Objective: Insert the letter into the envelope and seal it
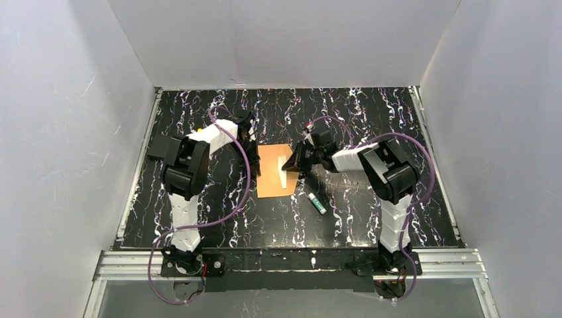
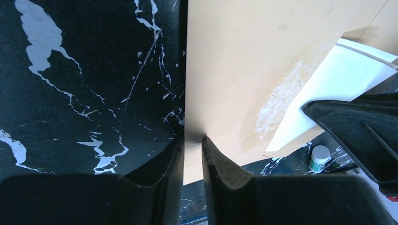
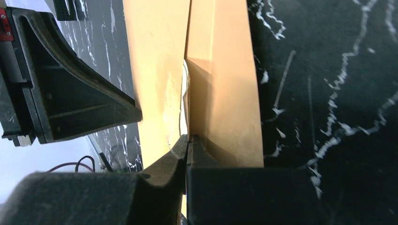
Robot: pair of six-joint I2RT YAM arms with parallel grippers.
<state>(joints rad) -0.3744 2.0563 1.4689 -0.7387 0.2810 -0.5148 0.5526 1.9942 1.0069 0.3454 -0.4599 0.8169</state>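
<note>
Where the left wrist camera looks down its own fingers, the left end effector [image 2: 192, 149] is drawn nearly closed over the left edge of the envelope [image 2: 234, 70]. One finger sits beside the tan paper and one on top, with the edge loose between them. Right end effector [image 3: 187, 140] is clenched tight on the envelope's opposite side, tips meeting on tan paper at bottom centre of its own view. Above those tips two tan panels meet at a crease, with a thin white sliver in the gap between them.

The letter [image 2: 338, 86] shows its pale white face at the right of the left wrist frame. It meets the tan panel along a diagonal, and I cannot tell whether it lies over or under that panel. A white scuffed patch marks the envelope beside it.

Overhead, the envelope lies at frame centre between the two end effectors, and the letter is a small white patch at its right margin. A small white-and-green tube [image 1: 317, 202] lies on the surface just lower right of the envelope, apart from it.

Surface [image 1: 199, 212] is black with white marbled veining. Purple cables [image 1: 246, 179] loop along both arms. A metal rail [image 1: 285, 260] crosses the bottom of the frame and carries the arm bases. Plain white walls [image 1: 278, 40] close in at left, right and back.
</note>
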